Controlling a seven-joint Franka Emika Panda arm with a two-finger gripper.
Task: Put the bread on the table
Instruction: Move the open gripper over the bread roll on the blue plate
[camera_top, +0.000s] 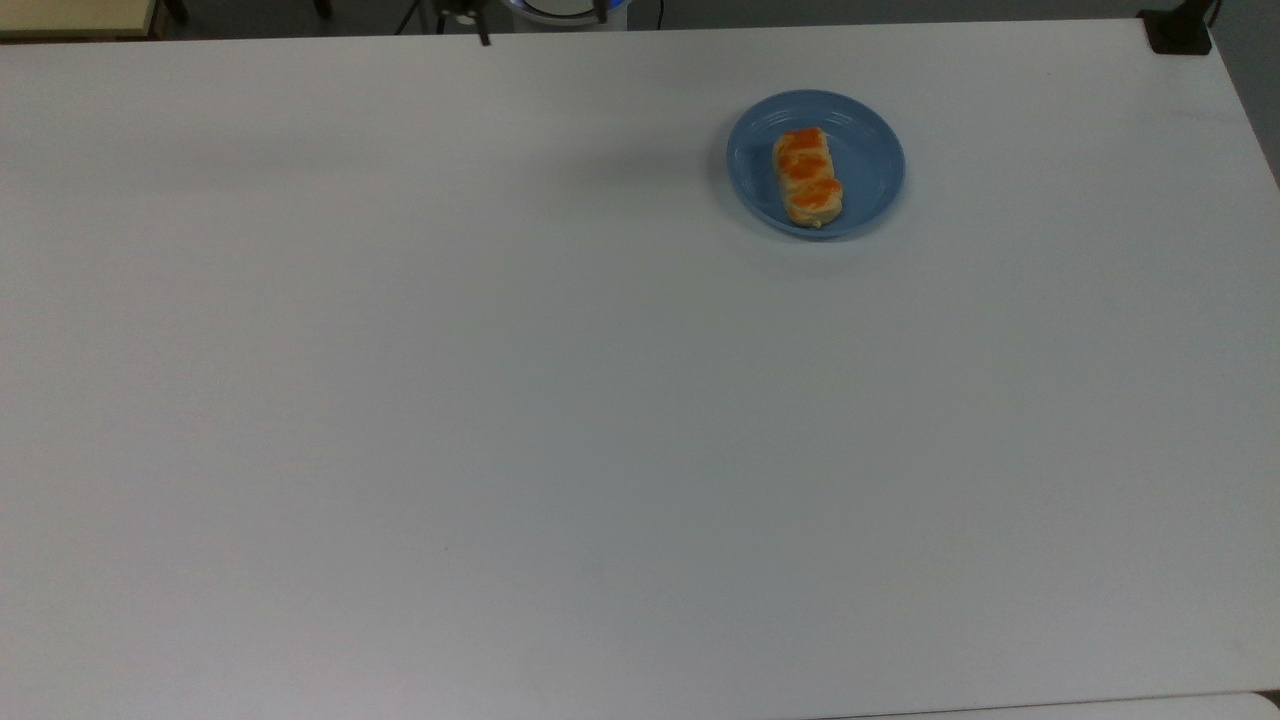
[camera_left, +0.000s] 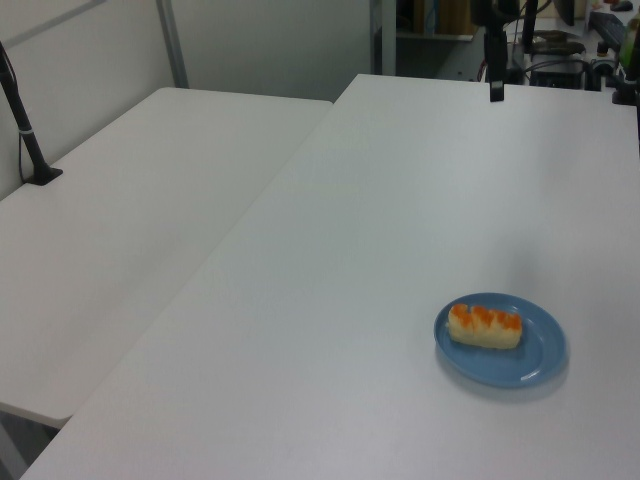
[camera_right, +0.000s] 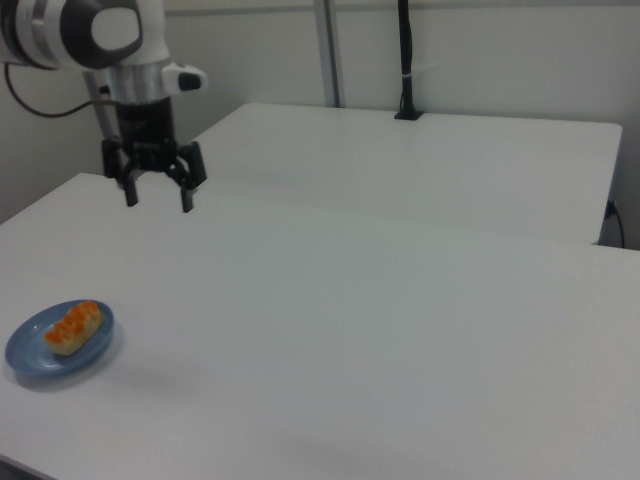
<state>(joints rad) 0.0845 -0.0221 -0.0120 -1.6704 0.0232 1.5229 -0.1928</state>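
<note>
The bread (camera_top: 808, 176) lies on the plate (camera_top: 870, 165), its three orange bumps facing up, long axis running from 12 to 6 o'clock in the top view and set a little toward the plate's 9 o'clock side. In the left view the bread (camera_left: 485, 326) sits across the plate (camera_left: 535, 355) toward its 10 o'clock rim; in the right view the bread (camera_right: 74, 328) rests aslant on the plate (camera_right: 25, 352). The plate stands on the table (camera_top: 560, 420), at about 1 o'clock from the table's middle in the top view, near the far edge.

My claw (camera_right: 157, 198) hangs over the table in the right view, at roughly 1 o'clock from the plate and well apart from it, fingers (camera_right: 186, 194) pointing down. They are spread wide and hold nothing (bare tabletop shows between them). In the left view a dark finger of my claw (camera_left: 495, 90) shows at 12 o'clock from the plate, over the table's far end. In the top view a dark tip of it (camera_top: 485, 38) pokes in at the table's far edge, around 10 o'clock from the plate.

A second white table (camera_left: 130, 230) adjoins mine, at 9 o'clock in the left view, with a black clamped pole (camera_left: 25, 135) on it.
</note>
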